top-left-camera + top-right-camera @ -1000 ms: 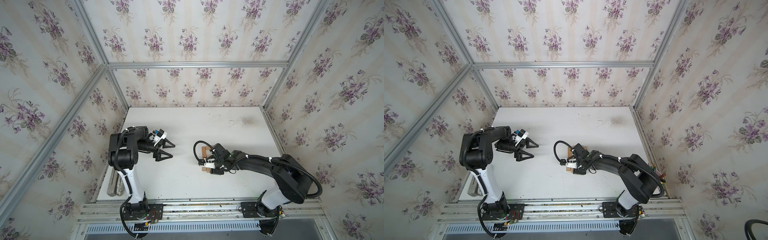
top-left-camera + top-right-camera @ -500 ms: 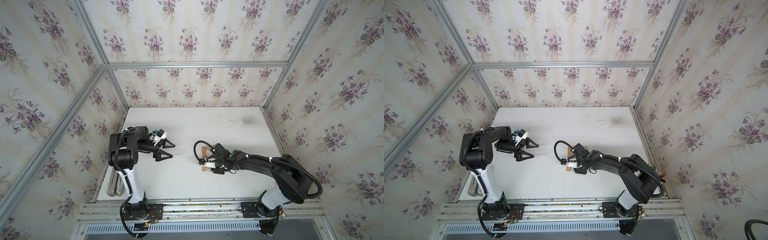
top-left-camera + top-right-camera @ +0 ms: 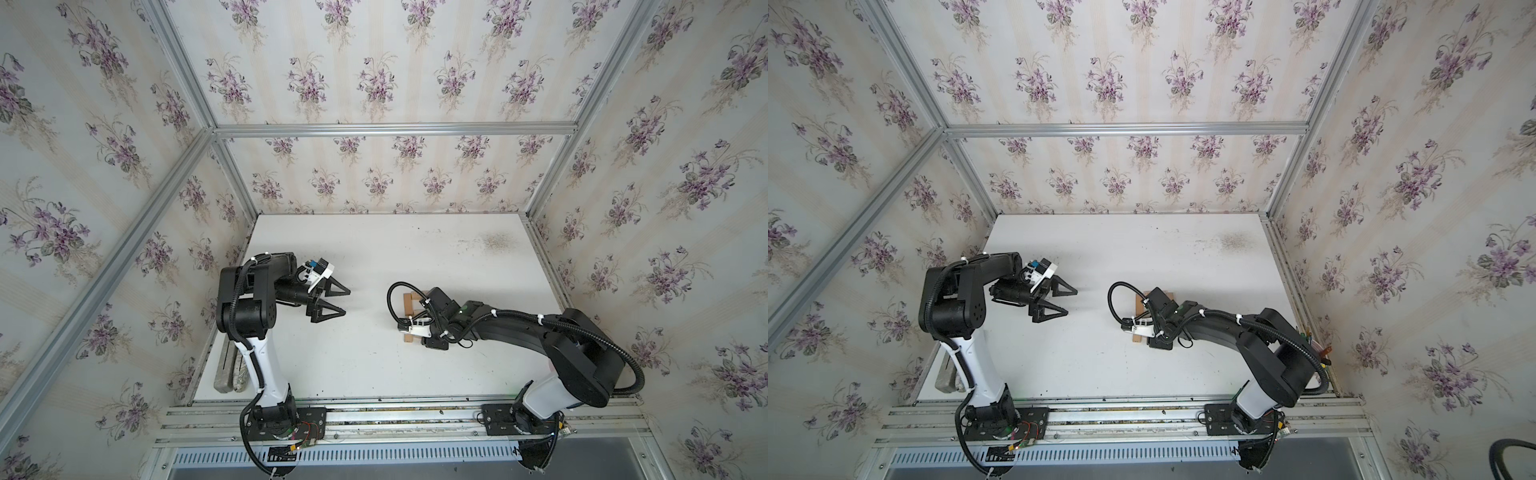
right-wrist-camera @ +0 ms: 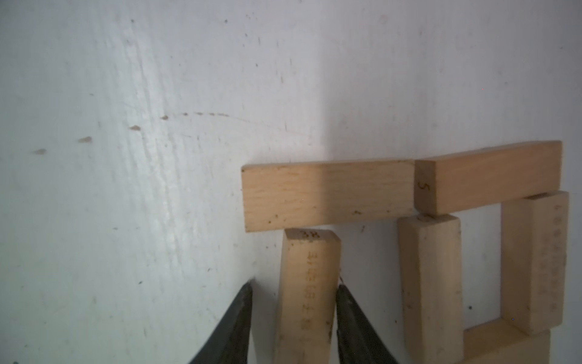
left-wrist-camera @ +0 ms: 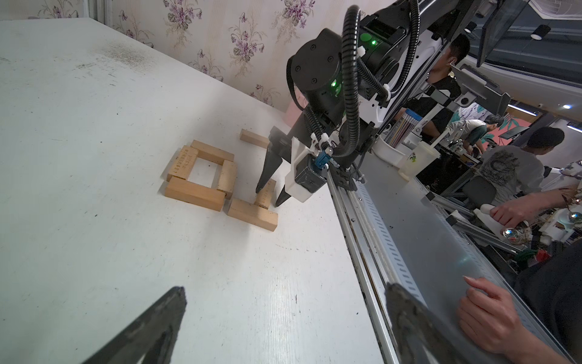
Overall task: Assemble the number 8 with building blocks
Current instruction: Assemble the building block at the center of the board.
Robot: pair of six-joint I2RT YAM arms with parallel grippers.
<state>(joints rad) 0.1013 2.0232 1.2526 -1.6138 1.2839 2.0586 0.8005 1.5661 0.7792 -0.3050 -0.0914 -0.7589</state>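
The building blocks are tan wooden bars lying flat on the white table [image 3: 374, 365]. Four of them form a closed square [image 5: 227, 178], one half of the number 8. Beside it lies a long bar [image 4: 327, 195], end to end with one side of the square. A printed bar [image 4: 307, 252] butts against it at a right angle. My right gripper [image 4: 296, 286] straddles this printed bar, open: one finger touches it and a gap shows at the other. Another bar [image 5: 253, 138] lies apart behind the right gripper [image 5: 268, 198]. My left gripper [image 3: 338, 301] hovers open and empty to the left.
Two long grey slabs [image 3: 228, 370] lie at the table's left edge by the left arm's base. Flowered walls close in three sides and a metal rail [image 3: 374, 415] runs along the front. In both top views the right arm [image 3: 1225, 328] covers most of the bars.
The right gripper's jaws have narrowed around the printed bar. The left arm has not moved.
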